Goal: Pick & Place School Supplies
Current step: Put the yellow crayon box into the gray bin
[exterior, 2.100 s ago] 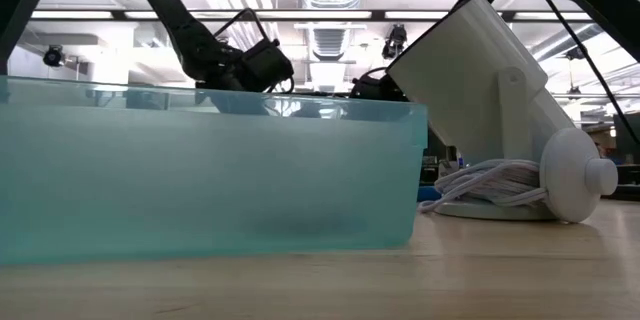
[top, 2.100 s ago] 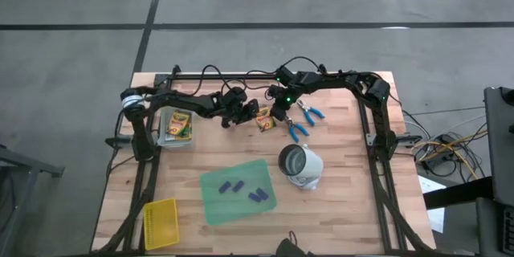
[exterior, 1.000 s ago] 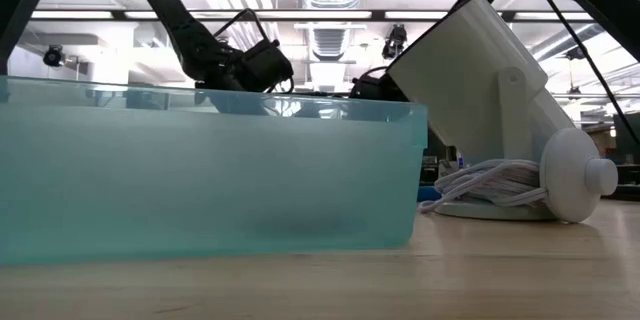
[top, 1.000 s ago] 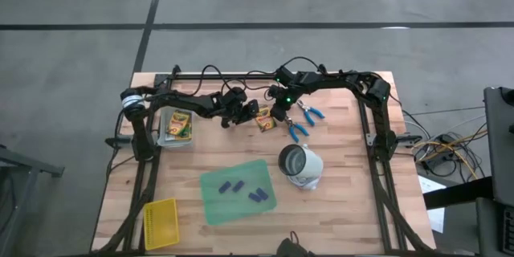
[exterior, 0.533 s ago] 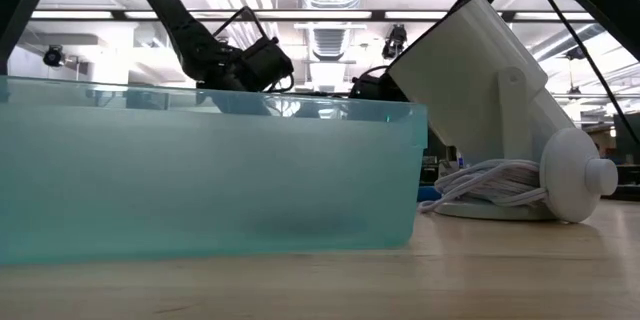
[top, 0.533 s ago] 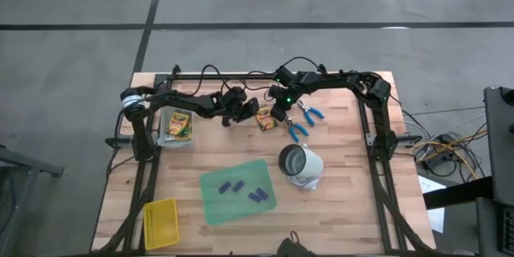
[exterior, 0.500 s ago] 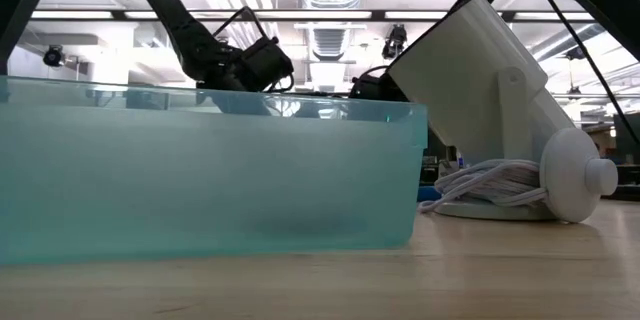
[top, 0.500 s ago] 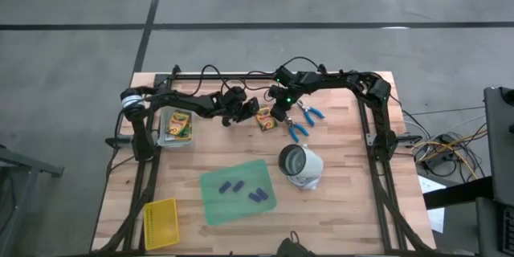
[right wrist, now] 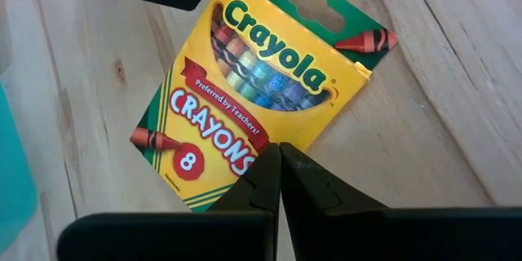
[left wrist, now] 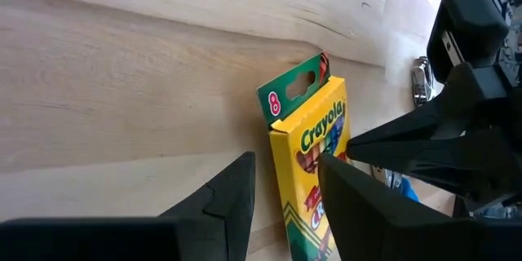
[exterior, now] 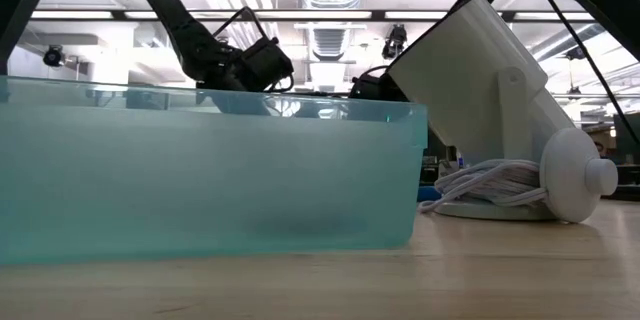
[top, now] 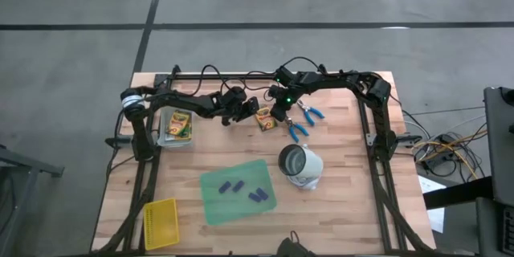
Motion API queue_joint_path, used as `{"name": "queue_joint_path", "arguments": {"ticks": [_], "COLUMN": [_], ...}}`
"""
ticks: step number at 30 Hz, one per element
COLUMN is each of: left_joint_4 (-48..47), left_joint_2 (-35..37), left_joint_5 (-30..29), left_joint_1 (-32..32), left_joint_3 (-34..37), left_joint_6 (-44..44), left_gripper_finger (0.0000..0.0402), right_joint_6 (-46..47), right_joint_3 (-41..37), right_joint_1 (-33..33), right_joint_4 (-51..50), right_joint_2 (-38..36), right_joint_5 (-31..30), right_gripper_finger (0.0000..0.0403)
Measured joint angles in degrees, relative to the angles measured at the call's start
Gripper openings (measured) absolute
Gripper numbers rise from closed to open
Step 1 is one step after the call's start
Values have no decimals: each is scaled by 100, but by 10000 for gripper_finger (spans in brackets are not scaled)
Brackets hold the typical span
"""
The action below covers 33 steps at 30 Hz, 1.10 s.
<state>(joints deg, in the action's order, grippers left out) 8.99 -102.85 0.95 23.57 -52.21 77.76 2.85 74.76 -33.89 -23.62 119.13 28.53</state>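
At the far left of the bench, a crayon box lies in a clear tray, and a yellow basket sits at the near corner. Further right, dark blue pieces rest on the green sheet.

The left tool reaches along the back of the bench to a second box, which lies flat on the wood. In the left wrist view its fingers stand partly open, one beside the box edge, the other over the box; no grip shows.

The right tool meets that box from the other side, its fingers closed together with the tips on the box's edge, seemingly steadying or nudging it. Just right lie the blue-handled tools, then the white lamp.

The step looks like picking up this box. Next, the left tool likely needs to straddle the box and close while the right braces it.
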Motion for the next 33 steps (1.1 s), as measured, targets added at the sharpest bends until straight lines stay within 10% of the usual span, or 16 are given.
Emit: {"name": "queue_joint_path", "arguments": {"ticks": [33], "left_joint_4": [236], "left_joint_2": [-420], "left_joint_5": [486], "left_joint_1": [-45], "left_joint_3": [-112], "left_joint_6": [-1373], "left_gripper_finger": [140], "right_joint_6": [-2], "right_joint_3": [-2], "right_joint_1": [-2], "right_joint_4": [18], "right_joint_2": [4], "right_joint_5": [-8], "right_gripper_finger": [8]}}
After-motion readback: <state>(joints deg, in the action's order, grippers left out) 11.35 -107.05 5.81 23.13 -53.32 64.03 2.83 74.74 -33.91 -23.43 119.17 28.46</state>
